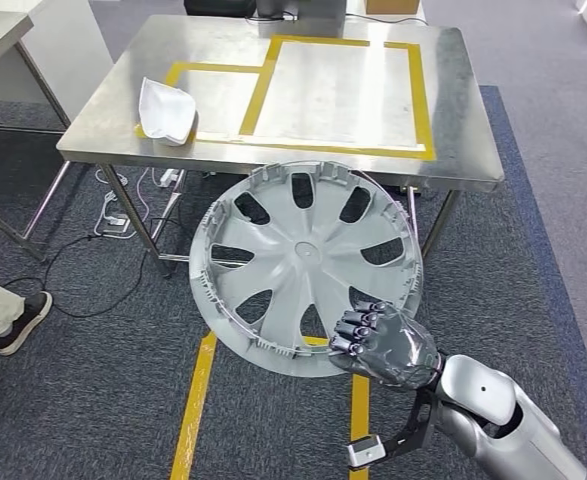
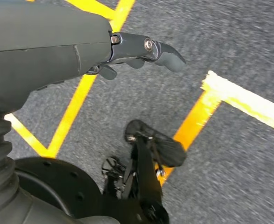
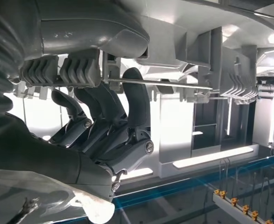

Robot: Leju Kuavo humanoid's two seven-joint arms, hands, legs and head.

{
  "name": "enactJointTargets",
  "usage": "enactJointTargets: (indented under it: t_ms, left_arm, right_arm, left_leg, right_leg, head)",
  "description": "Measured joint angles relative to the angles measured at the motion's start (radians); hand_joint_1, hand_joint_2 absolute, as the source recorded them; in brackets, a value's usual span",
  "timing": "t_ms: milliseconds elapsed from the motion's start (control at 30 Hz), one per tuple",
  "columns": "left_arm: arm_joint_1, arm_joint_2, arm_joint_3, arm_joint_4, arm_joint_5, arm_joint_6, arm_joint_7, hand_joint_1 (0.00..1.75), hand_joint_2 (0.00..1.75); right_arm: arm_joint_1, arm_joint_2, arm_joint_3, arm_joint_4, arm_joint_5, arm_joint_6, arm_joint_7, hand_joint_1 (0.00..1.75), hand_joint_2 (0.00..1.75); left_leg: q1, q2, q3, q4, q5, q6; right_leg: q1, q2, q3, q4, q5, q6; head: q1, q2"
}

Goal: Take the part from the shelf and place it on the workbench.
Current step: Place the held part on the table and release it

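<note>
Hubcap (image 1: pixel 305 265), centre frame in the head view, hangs above the floor before the steel workbench (image 1: pixel 463 150), gripped at its lower rim by the right hand (image 1: pixel 380 342). It looks light, stiff, thin plastic; the rim or spoke openings suit gripping. Left hand (image 2: pixel 142 49) hangs empty, fingers loosely curled.

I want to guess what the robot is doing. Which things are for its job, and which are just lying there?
For the job:
- hubcap, held at its rim by the right hand
- workbench, where it goes

Just lying about:
- white cloth on the workbench
- cables on the floor
- a person's shoe
</note>
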Motion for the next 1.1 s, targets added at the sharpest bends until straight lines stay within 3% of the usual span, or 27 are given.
enactJointTargets:
  t_ms: [67, 133, 200, 233, 333, 367, 400, 467, 533, 600, 700, 767, 833, 867, 900, 1000, 1067, 1100]
  left_arm:
    - [-0.002, -0.001, 0.0, 0.0, -0.001, -0.003, 0.0, 0.0, 1.75]
    - [-0.001, -0.002, 0.0, 0.0, -0.002, -0.004, -0.001, 0.0, 1.75]
    - [0.0, -0.001, 0.0, 0.0, -0.002, -0.003, -0.001, 0.0, 1.75]
    - [-0.001, -0.001, 0.0, 0.0, -0.002, -0.003, -0.001, 0.0, 1.75]
    - [-0.001, -0.002, -0.001, 0.0, -0.002, -0.003, -0.001, 0.0, 1.75]
    - [0.0, -0.003, -0.001, 0.0, -0.002, -0.003, -0.001, 0.0, 1.75]
    - [0.001, -0.003, 0.0, 0.0, -0.002, -0.003, -0.001, 0.0, 1.75]
    - [0.001, -0.003, 0.0, 0.001, -0.002, -0.002, -0.001, 0.0, 1.75]
    - [-0.001, -0.004, 0.0, 0.001, -0.002, -0.002, -0.001, 0.0, 1.75]
    - [-0.001, -0.007, 0.0, 0.001, -0.003, -0.002, -0.001, 0.0, 1.75]
    - [0.0, -0.009, 0.0, 0.001, -0.007, -0.002, -0.002, 0.0, 1.75]
    - [-0.004, -0.008, 0.0, 0.001, -0.008, -0.003, -0.004, 0.0, 1.75]
    - [-0.005, -0.008, -0.001, 0.001, -0.008, -0.004, -0.004, 0.0, 1.75]
    - [-0.003, -0.008, -0.001, 0.001, -0.008, -0.004, -0.004, 0.0, 1.75]
    - [0.0, -0.008, 0.0, 0.001, -0.008, -0.004, -0.005, 0.0, 1.75]
    - [0.004, -0.008, -0.001, 0.002, -0.007, -0.004, -0.005, 0.0, 1.75]
    - [0.003, -0.009, -0.001, 0.002, -0.008, -0.004, -0.005, 0.0, 1.75]
    - [0.003, -0.009, -0.001, 0.002, -0.008, -0.004, -0.006, 0.0, 1.75]
  right_arm:
    - [-0.004, 0.0, 0.0, 0.0, -0.002, 0.004, 0.0, 1.75, 1.75]
    - [-0.009, 0.0, 0.001, 0.0, -0.004, 0.006, -0.001, 1.75, 1.75]
    - [-0.013, 0.0, 0.001, 0.0, -0.004, 0.007, -0.001, 1.75, 1.75]
    - [-0.015, 0.0, 0.001, 0.0, -0.005, 0.008, -0.001, 1.75, 1.75]
    - [-0.018, 0.001, 0.002, 0.0, -0.005, 0.008, -0.002, 1.75, 1.75]
    - [-0.018, 0.001, 0.002, 0.0, -0.005, 0.008, -0.002, 1.75, 1.75]
    - [-0.018, 0.001, 0.002, 0.0, -0.005, 0.008, -0.002, 1.75, 1.75]
    - [-0.018, 0.002, 0.003, 0.0, -0.006, 0.008, -0.001, 1.75, 1.75]
    - [-0.018, 0.002, 0.004, 0.001, -0.008, 0.008, 0.0, 1.75, 1.75]
    - [-0.017, 0.002, 0.004, 0.001, -0.009, 0.008, 0.001, 1.75, 1.75]
    - [-0.014, 0.002, 0.005, 0.001, -0.009, 0.008, 0.001, 1.75, 1.75]
    - [-0.013, 0.002, 0.005, 0.001, -0.01, 0.008, 0.002, 1.75, 1.75]
    - [-0.008, 0.003, 0.007, 0.001, -0.01, 0.008, 0.004, 1.75, 1.75]
    - [-0.004, 0.003, 0.007, 0.001, -0.01, 0.008, 0.004, 1.75, 1.75]
    - [0.0, 0.003, 0.007, 0.001, -0.01, 0.008, 0.003, 1.75, 1.75]
    - [0.006, 0.003, 0.008, 0.001, -0.01, 0.008, 0.004, 1.75, 1.75]
    - [0.006, 0.003, 0.008, 0.002, -0.01, 0.007, 0.004, 1.75, 1.75]
    - [0.007, 0.003, 0.008, 0.003, -0.01, 0.006, 0.005, 1.75, 1.75]
  left_leg:
    - [-0.003, 0.001, 0.02, -0.052, -0.003, 0.01]
    - [-0.004, 0.0, 0.026, -0.064, -0.015, 0.028]
    - [-0.003, -0.002, 0.04, -0.069, -0.021, 0.043]
    - [-0.003, -0.003, 0.047, -0.07, -0.025, 0.05]
    - [-0.01, -0.005, 0.061, -0.07, -0.04, 0.062]
    - [-0.013, -0.005, 0.068, -0.07, -0.047, 0.063]
    - [-0.015, -0.006, 0.079, -0.07, -0.054, 0.063]
    - [-0.019, -0.008, 0.104, -0.071, -0.072, 0.063]
    - [-0.022, -0.008, 0.121, -0.072, -0.088, 0.058]
    - [-0.023, -0.007, 0.132, -0.07, -0.093, 0.046]
    - [-0.022, -0.004, 0.137, -0.036, -0.102, 0.029]
    - [-0.018, -0.004, 0.093, 0.048, -0.139, 0.016]
    - [-0.011, -0.003, 0.018, 0.157, -0.185, 0.004]
    - [-0.008, -0.003, -0.009, 0.183, -0.191, 0.0]
    - [-0.005, -0.003, -0.022, 0.177, -0.175, -0.003]
    - [-0.001, 0.0, 0.001, 0.023, -0.045, -0.007]
    - [-0.005, 0.002, 0.012, -0.045, -0.009, 0.005]
    - [-0.008, 0.003, 0.013, -0.053, -0.016, 0.015]
  right_leg:
    - [0.002, 0.0, 0.004, -0.001, -0.007, 0.016]
    - [0.002, -0.001, 0.009, -0.003, -0.008, 0.028]
    - [0.0, -0.001, -0.005, 0.032, -0.025, 0.034]
    - [0.0, -0.002, -0.033, 0.081, -0.045, 0.035]
    - [0.005, -0.001, -0.158, 0.272, -0.1, 0.033]
    - [0.007, -0.001, -0.185, 0.294, -0.093, 0.03]
    - [0.01, -0.001, -0.193, 0.278, -0.065, 0.026]
    - [0.018, -0.002, -0.167, 0.164, 0.031, 0.01]
    - [0.027, -0.003, -0.134, 0.066, 0.069, -0.006]
    - [0.032, -0.002, -0.117, 0.034, 0.058, -0.017]
    - [0.025, 0.0, -0.077, 0.006, 0.062, -0.028]
    - [0.021, -0.001, -0.056, -0.002, 0.054, -0.033]
    - [0.019, 0.0, -0.041, -0.002, 0.04, -0.034]
    - [0.018, 0.001, -0.031, -0.002, 0.031, -0.033]
    - [0.017, 0.001, -0.019, -0.002, 0.022, -0.031]
    - [0.012, 0.003, 0.024, -0.002, -0.009, -0.017]
    - [0.012, 0.003, 0.036, -0.005, -0.025, -0.001]
    - [0.012, 0.003, 0.039, -0.005, -0.027, 0.007]
  head:
    - [-0.002, 0.0]
    - [-0.001, 0.0]
    - [0.002, 0.0]
    - [0.004, 0.0]
    - [0.008, 0.0]
    - [0.009, 0.0]
    - [0.009, 0.0]
    - [0.009, 0.0]
    - [0.008, 0.0]
    - [0.006, 0.0]
    - [0.004, 0.0]
    - [0.002, 0.0]
    - [0.001, 0.0]
    - [0.001, 0.0]
    - [0.001, 0.0]
    - [0.001, 0.0]
    - [0.0, 0.0]
    - [0.0, 0.0]
